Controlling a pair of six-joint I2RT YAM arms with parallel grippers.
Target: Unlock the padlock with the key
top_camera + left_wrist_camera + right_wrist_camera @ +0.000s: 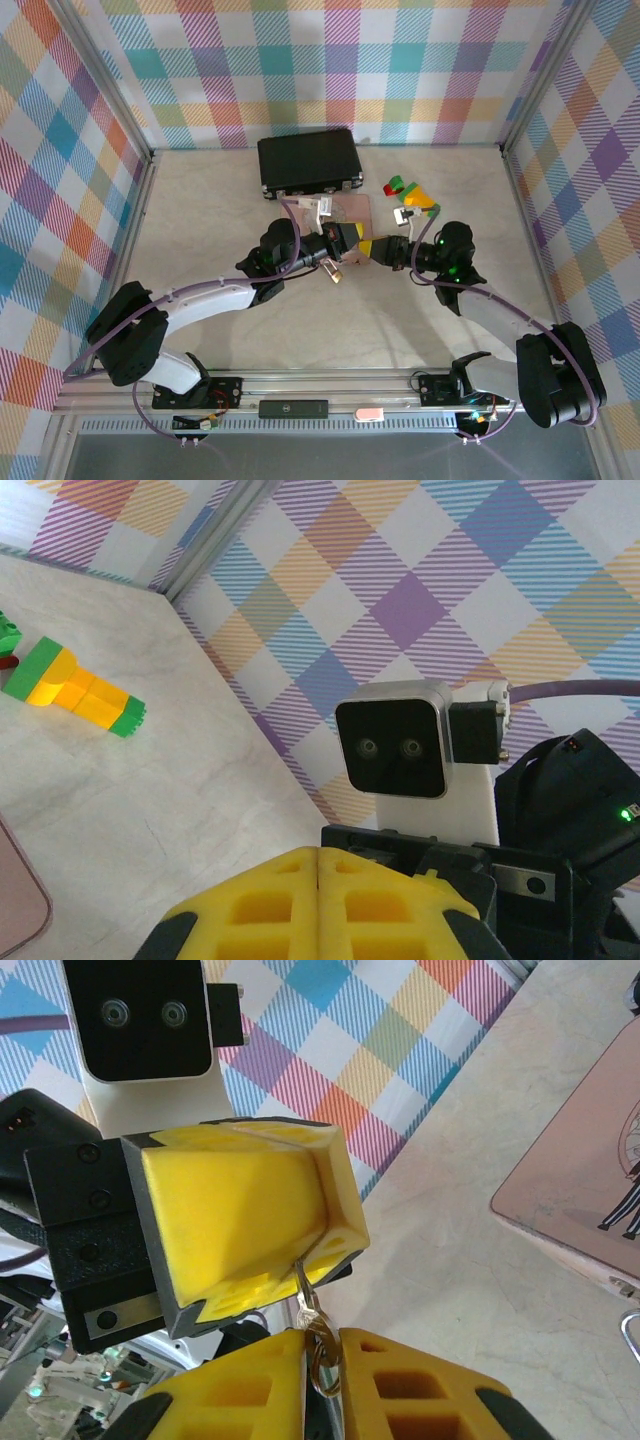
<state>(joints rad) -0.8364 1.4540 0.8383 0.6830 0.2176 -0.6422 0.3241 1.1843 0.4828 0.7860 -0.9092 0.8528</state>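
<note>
In the right wrist view the key [312, 1310], thin and silvery with a ring through its head, bridges both grippers. Its blade is pinched in the yellow tips of my left gripper [300, 1260], which is shut on it. Its head and ring sit between the fingers of my right gripper [322, 1345], which are still closing from both sides. From above, the left gripper [352, 240] and right gripper [372, 248] meet tip to tip above mid-table. The tiny brass padlock [337, 274] shows just near of the left fingers; I cannot tell whether it hangs or lies on the table.
A black case [308, 160] stands at the back. The pink tin [345, 208] lies just behind the grippers. Green, red and yellow toy blocks [412, 195] lie to the right of it. Checked walls close in the table on three sides.
</note>
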